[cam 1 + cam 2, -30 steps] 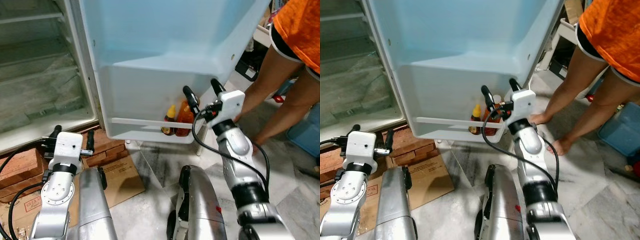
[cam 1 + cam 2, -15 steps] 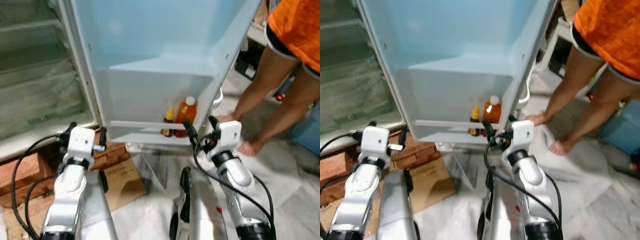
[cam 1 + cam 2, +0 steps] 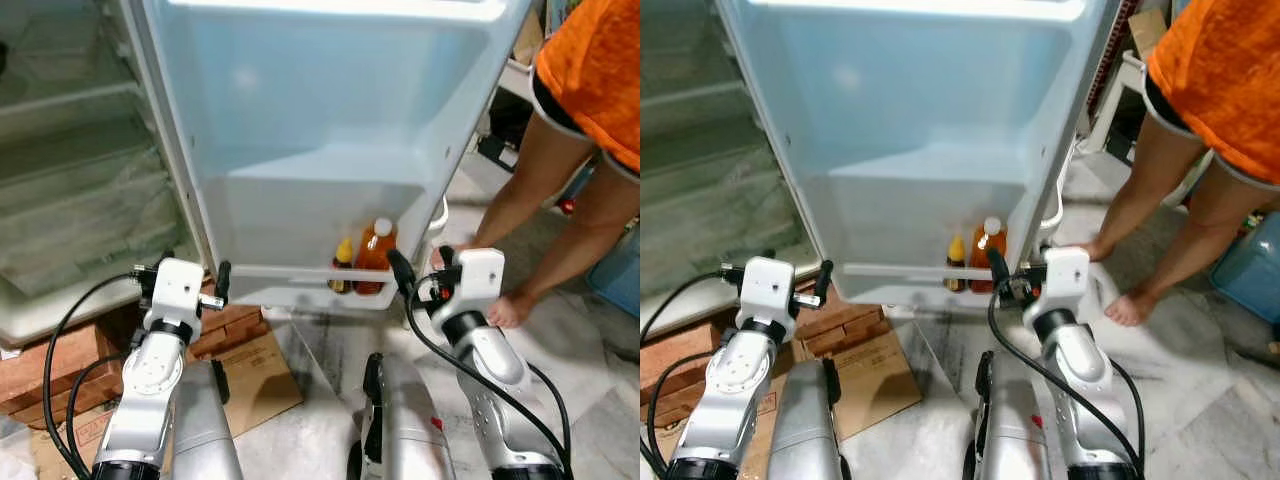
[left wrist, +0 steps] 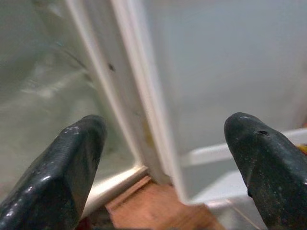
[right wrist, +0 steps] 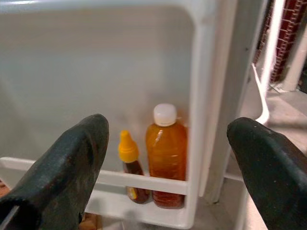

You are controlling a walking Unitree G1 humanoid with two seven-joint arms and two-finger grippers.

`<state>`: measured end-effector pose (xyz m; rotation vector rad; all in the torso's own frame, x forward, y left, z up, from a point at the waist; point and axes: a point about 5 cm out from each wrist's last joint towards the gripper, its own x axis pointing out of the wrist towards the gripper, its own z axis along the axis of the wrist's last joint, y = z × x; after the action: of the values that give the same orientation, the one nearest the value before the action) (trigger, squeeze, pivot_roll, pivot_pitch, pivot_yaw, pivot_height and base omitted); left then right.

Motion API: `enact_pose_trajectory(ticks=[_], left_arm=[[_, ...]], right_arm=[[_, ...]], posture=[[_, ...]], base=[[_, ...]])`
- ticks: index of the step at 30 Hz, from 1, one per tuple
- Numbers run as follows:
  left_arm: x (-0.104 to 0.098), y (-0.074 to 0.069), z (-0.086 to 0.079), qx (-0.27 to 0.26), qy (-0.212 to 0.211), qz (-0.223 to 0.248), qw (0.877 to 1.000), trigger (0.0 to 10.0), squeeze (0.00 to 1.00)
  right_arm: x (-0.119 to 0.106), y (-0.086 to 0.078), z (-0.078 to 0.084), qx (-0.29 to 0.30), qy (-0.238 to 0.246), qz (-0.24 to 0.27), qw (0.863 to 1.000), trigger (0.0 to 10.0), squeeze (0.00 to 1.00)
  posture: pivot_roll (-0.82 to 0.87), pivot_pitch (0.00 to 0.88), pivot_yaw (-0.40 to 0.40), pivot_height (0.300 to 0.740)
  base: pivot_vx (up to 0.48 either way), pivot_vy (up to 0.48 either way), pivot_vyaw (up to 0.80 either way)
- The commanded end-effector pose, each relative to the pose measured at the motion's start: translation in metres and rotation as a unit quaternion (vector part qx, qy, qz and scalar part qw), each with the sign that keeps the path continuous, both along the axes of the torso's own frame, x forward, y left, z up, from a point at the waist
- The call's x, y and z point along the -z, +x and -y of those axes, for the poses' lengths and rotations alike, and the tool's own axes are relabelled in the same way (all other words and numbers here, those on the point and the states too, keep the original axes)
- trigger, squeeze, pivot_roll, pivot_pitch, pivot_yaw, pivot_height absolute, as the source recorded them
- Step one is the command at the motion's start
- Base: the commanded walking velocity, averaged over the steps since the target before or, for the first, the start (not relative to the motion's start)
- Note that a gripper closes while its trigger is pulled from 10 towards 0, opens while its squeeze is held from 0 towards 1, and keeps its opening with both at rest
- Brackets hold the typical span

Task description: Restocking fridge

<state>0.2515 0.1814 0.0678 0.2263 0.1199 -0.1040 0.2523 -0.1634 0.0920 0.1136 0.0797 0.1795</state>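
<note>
Facing the open fridge door [image 3: 330, 120] | right gripper [image 3: 420, 272] fingers spread, empty, beside the bottom door shelf [image 3: 300, 272] | orange bottle [image 5: 165, 153] and small bottle [image 5: 130, 165] upright behind its rail | left gripper [image 3: 185, 275] spread, idle near the door's hinge side.

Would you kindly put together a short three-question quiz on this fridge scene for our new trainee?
1. True or false: the orange bottle has a white cap.
2. What sits beside it on the door shelf? A) small bottle with yellow cap B) milk carton C) egg tray
3. Fill in: the right gripper is ____, holding nothing.

Key: 1 true; 2 A, the small bottle; 3 open.
</note>
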Motion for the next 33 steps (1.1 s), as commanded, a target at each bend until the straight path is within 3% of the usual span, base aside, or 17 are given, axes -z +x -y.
enact_pose_trajectory(ticks=[1, 11, 17, 21, 33], left_arm=[[-0.002, -0.001, 0.004, 0.021, -0.012, -0.003, 1.000, 10.0, 0.00], [-0.005, 0.001, 0.008, 0.036, 0.028, 0.007, 0.999, 10.0, 0.00], [-0.006, -0.001, 0.006, 0.038, 0.031, 0.008, 0.999, 10.0, 0.00], [-0.004, -0.001, 0.005, 0.035, 0.034, 0.004, 0.999, 10.0, 0.00], [-0.003, 0.000, 0.007, 0.041, 0.033, -0.001, 0.999, 10.0, 0.00]], right_arm=[[-0.008, 0.000, 0.005, 0.013, 0.001, 0.012, 1.000, 10.0, 0.00], [-0.002, -0.003, 0.009, 0.031, 0.008, -0.029, 0.999, 10.0, 0.00], [0.017, -0.022, 0.017, 0.039, 0.016, -0.130, 0.991, 10.0, 0.00], [0.026, -0.036, 0.021, 0.022, 0.003, -0.177, 0.984, 10.0, 0.00], [0.026, -0.036, 0.018, 0.009, 0.007, -0.205, 0.979, 10.0, 0.00]], posture=[[0.09, 0.000, -0.062, 0.600], [0.08, 0.000, -0.050, 0.654], [0.09, 0.000, -0.051, 0.690], [0.08, 0.000, -0.051, 0.698], [0.08, 0.000, -0.050, 0.698]], base=[[0.000, 0.000, 0.00], [0.000, 0.000, 0.00], [0.000, 0.000, 0.00], [-0.342, 0.000, -0.38], [-0.459, 0.000, -0.30]])
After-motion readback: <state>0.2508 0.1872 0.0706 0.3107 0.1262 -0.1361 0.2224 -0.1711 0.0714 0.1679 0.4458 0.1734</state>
